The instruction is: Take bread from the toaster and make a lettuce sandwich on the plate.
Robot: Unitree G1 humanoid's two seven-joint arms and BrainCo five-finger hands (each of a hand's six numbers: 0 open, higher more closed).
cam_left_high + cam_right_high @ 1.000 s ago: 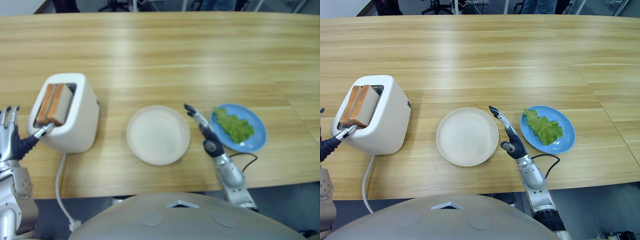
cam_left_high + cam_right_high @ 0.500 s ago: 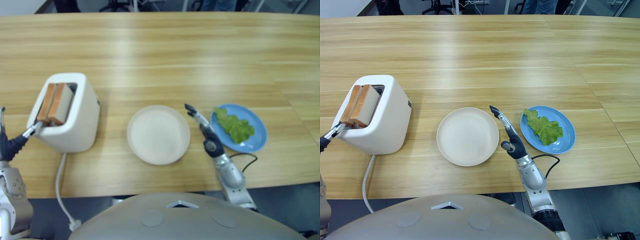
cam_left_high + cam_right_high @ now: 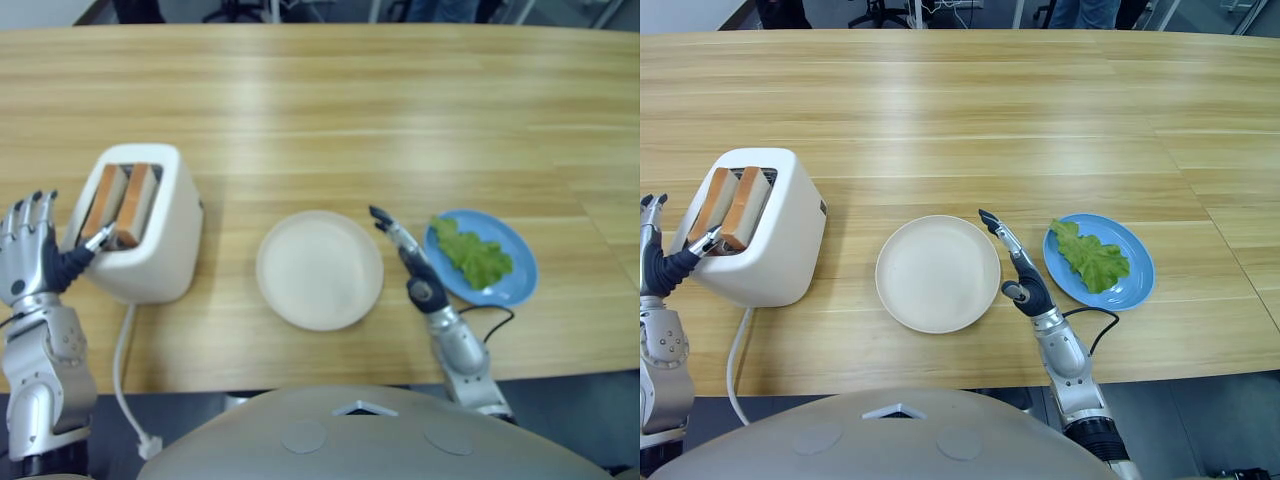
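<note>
1. A white toaster sits on the left of the wooden table.
2. Two slices of bread stick up out of its top.
3. The left hand is just beside the toaster, fingers pointing up and thumb at the toaster's top edge.
4. A round cream plate sits in the middle.
5. The right hand is held raised above the table between that plate and a blue plate.
6. Green lettuce lies on the blue plate.

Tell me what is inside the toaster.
Two slices of bread stand side by side in the slots of the toaster, their tops sticking out. Their lower parts are hidden by the toaster's white body.
</note>
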